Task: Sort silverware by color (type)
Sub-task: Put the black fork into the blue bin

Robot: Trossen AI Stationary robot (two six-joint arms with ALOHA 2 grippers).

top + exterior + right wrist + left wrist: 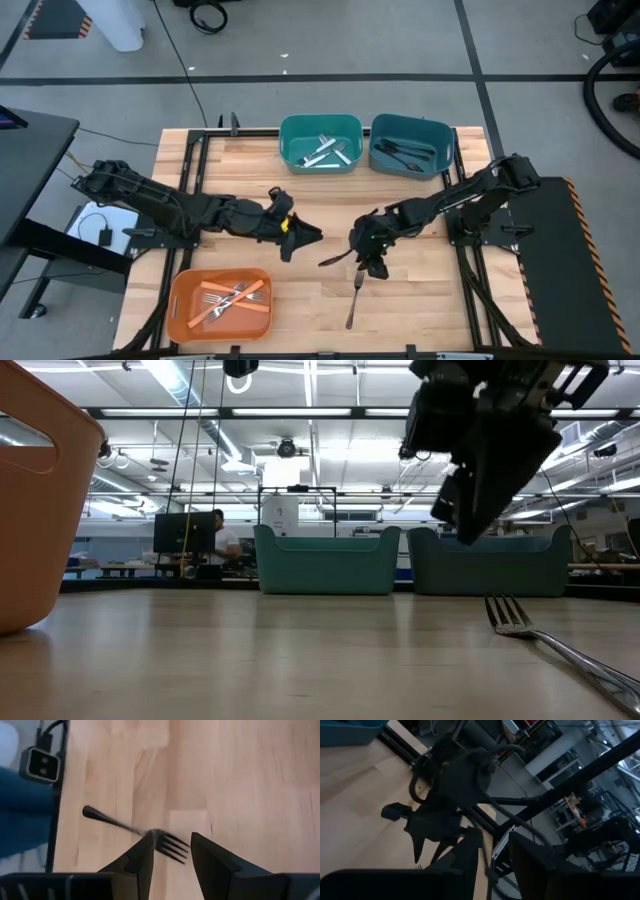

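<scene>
One fork (pixel 353 300) lies flat on the wood near the table's near edge. In the low view the fork (pixel 545 638) looks all metal, with its tines pointing toward the far side. My right gripper (pixel 370 262) hangs open above the tine end without touching it. In its wrist view the gripper (pixel 170 852) has one finger on either side of the tines of the fork (pixel 125 827) below. My left gripper (pixel 305 240) hovers open over the table's middle, holding nothing; in its own wrist view the gripper (pixel 497 860) faces the right arm.
An orange bin (pixel 178 312) at the near left holds orange-handled forks. A teal bin (pixel 290 150) at the far edge holds pale forks. A darker teal bin (pixel 445 150) beside it holds black forks. Bare wood lies between the bins. A person stands in the room beyond.
</scene>
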